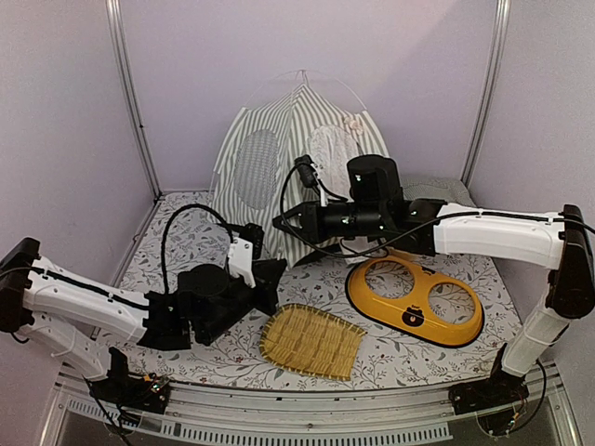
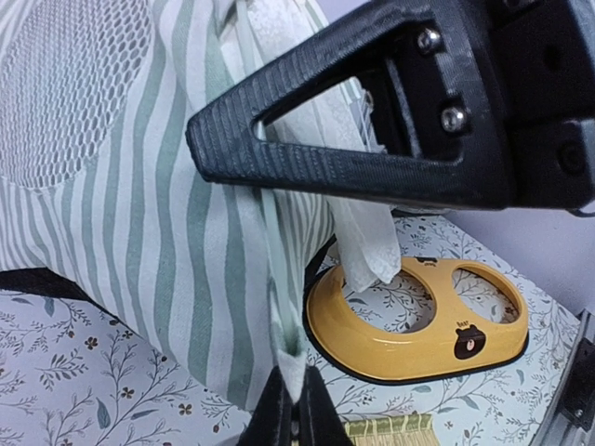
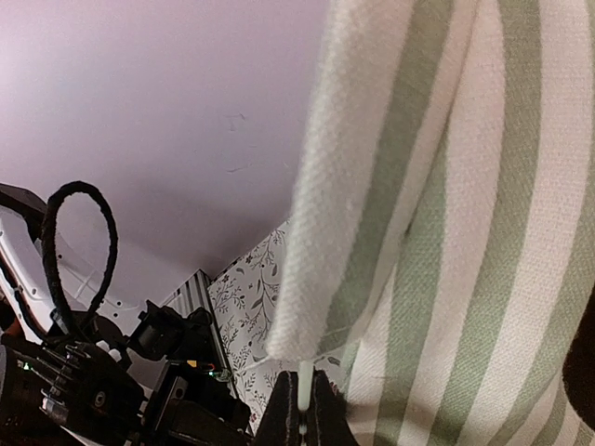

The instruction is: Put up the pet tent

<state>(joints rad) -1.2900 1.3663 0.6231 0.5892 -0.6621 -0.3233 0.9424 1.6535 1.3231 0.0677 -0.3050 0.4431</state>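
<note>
The pet tent point(image 1: 279, 158) stands at the back of the table, grey-green and white striped, with round mesh windows and a thin white pole arching over its top. My left gripper point(image 1: 270, 279) is shut on the tent's front edge point(image 2: 290, 367). My right gripper point(image 1: 284, 223) reaches in from the right and is shut on the end of a thin white pole point(image 3: 305, 383), just below a striped fabric sleeve point(image 3: 372, 204). In the left wrist view the right gripper's fingers point(image 2: 279, 153) hang above the tent fabric and white lace curtain point(image 2: 367, 242).
A yellow double-bowl feeder point(image 1: 416, 299) lies right of the tent, also in the left wrist view point(image 2: 418, 321). A woven bamboo mat point(image 1: 311, 341) lies in front. A green checked cushion point(image 1: 437, 189) sits at the back right. Enclosure walls and posts surround the floral table cloth point(image 1: 158, 251).
</note>
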